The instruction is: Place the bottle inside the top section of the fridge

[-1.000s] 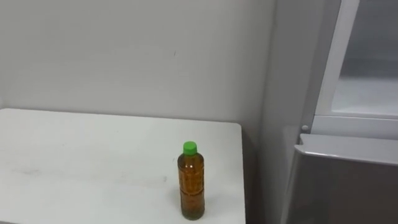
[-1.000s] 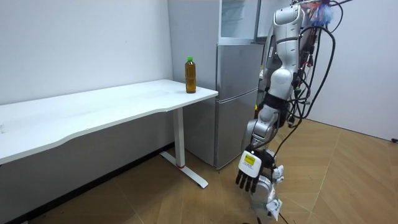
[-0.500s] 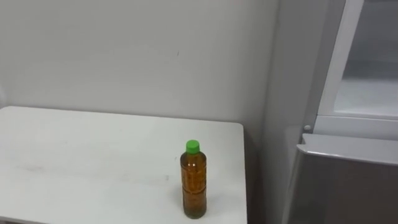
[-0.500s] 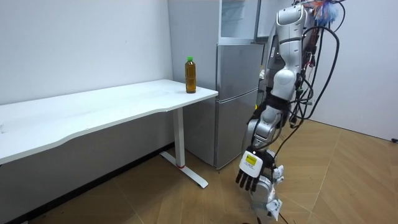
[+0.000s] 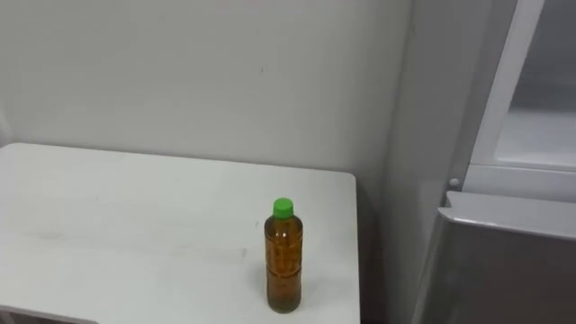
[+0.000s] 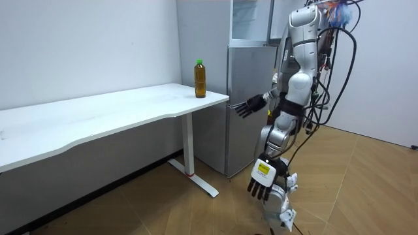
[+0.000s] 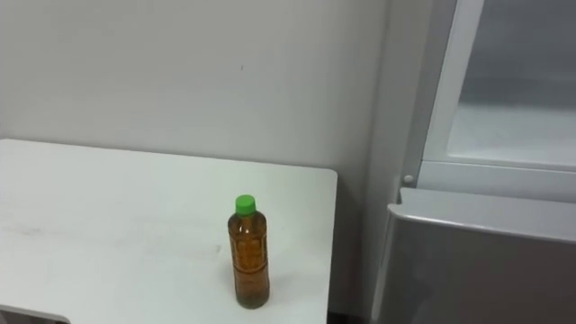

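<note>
On table [image 5: 135,207], bottle [image 5: 283,256] upright, room view adds right hand [image 6: 245,106] raised, splayed (left hand [image 6: 263,186] hanging loose).

1. A clear plastic bottle [image 5: 283,261] filled with amber liquid and closed by a green cap [image 5: 283,208] stands upright on a white table [image 5: 135,225]. It is near the table's right end and close to its front edge.
2. A tall grey fridge [image 6: 248,98] stands just beside that end of the table, apart from the bottle.
3. The fridge's upper compartment [image 5: 540,126] is open and shows a pale interior. The lower door [image 5: 504,261] beneath it is shut.
</note>
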Tool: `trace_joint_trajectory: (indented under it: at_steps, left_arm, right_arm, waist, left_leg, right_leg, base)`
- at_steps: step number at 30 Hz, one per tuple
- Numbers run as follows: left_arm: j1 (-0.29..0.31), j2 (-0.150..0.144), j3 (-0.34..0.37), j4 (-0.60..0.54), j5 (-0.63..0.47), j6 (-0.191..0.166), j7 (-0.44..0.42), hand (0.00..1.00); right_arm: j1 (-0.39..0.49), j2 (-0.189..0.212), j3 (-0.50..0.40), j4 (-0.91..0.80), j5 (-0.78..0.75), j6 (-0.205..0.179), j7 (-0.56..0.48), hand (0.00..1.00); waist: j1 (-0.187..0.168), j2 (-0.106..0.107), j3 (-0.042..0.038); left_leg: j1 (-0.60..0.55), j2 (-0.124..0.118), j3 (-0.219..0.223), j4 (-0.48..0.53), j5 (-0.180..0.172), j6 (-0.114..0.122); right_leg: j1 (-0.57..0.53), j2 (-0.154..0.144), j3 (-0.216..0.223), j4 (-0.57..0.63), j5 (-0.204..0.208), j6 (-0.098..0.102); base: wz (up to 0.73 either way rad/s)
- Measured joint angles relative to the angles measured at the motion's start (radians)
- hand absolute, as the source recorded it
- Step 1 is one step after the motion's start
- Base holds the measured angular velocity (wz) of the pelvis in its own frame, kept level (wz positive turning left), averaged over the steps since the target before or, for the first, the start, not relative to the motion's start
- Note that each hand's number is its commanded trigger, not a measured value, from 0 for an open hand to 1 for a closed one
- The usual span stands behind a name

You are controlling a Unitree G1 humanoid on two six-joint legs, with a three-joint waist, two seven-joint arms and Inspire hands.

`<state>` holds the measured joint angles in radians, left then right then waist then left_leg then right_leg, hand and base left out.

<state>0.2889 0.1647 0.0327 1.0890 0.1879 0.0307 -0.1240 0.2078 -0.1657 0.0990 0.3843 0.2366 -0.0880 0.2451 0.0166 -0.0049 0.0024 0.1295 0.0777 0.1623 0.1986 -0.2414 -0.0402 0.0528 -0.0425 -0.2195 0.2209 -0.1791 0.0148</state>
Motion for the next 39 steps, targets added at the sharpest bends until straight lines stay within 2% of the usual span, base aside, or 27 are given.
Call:
trace_joint_trajectory:
  at_steps: [3,4,6,15,21,32,39]
  left_arm:
    - [-0.006,0.014,0.002,-0.009,0.0,0.0,0.0,0.0]
    - [-0.006,0.017,0.003,-0.009,0.001,0.0,0.0,0.0]
    - [-0.005,0.021,0.003,-0.006,0.0,0.0,0.0,0.0]
    - [-0.005,0.023,0.003,-0.001,0.001,0.001,0.001,0.0]
    - [-0.009,0.028,0.0,-0.008,0.001,0.001,0.001,0.0]
    - [-0.009,0.039,-0.014,-0.008,-0.019,0.001,0.003,0.0]
    - [-0.01,0.041,-0.016,-0.009,-0.02,0.001,0.004,0.0]
  right_arm:
    - [0.005,0.0,0.006,-0.05,-0.002,0.01,0.021,0.0]
    - [0.011,-0.002,0.006,-0.093,-0.002,0.019,0.028,0.0]
    - [0.011,-0.007,0.005,-0.154,-0.001,0.021,0.044,0.0]
    - [0.005,-0.012,-0.001,-0.291,0.042,0.027,0.073,0.0]
    - [0.0,-0.065,0.0,-0.492,0.082,0.032,0.069,0.0]
    - [-0.012,-0.077,-0.001,-0.596,0.147,0.035,0.062,0.0]
    - [-0.082,-0.077,-0.002,-0.599,0.153,0.035,0.049,0.0]
  waist:
    - [0.001,-0.012,0.0021]
    - [0.002,-0.016,-0.0017]
    - [0.003,-0.02,-0.0019]
    - [0.019,-0.021,-0.0033]
    - [0.02,-0.022,-0.0054]
    - [0.035,-0.029,-0.0064]
    - [0.052,-0.031,-0.0058]
  left_leg:
    - [-0.004,0.0,0.003,0.0,0.0,0.0]
    - [-0.015,0.0,0.004,0.0,0.0,0.0]
    - [-0.016,0.0,0.006,0.0,0.0,0.0]
    - [-0.018,0.001,0.027,-0.001,-0.002,0.002]
    - [-0.014,0.0,0.028,-0.002,-0.001,0.002]
    - [-0.018,0.003,0.029,-0.011,-0.001,0.002]
    - [-0.016,0.003,0.029,-0.011,-0.001,0.002]
  right_leg:
    - [-0.006,0.0,0.0,0.0,-0.001,0.0]
    - [-0.018,0.0,0.002,0.004,-0.001,0.0]
    - [-0.02,-0.001,0.002,0.008,0.0,-0.001]
    - [-0.036,-0.002,0.018,0.033,0.0,-0.001]
    - [-0.033,-0.003,0.018,0.034,0.0,-0.001]
    - [-0.034,0.002,0.016,0.021,0.001,-0.002]
    - [-0.032,0.004,0.018,0.018,0.001,-0.002]
  base:
    - [0.01]
    - [-0.03]
    - [-0.04]
    - [-0.04]
    - [-0.01]
    - [0.0]
    - [0.0]
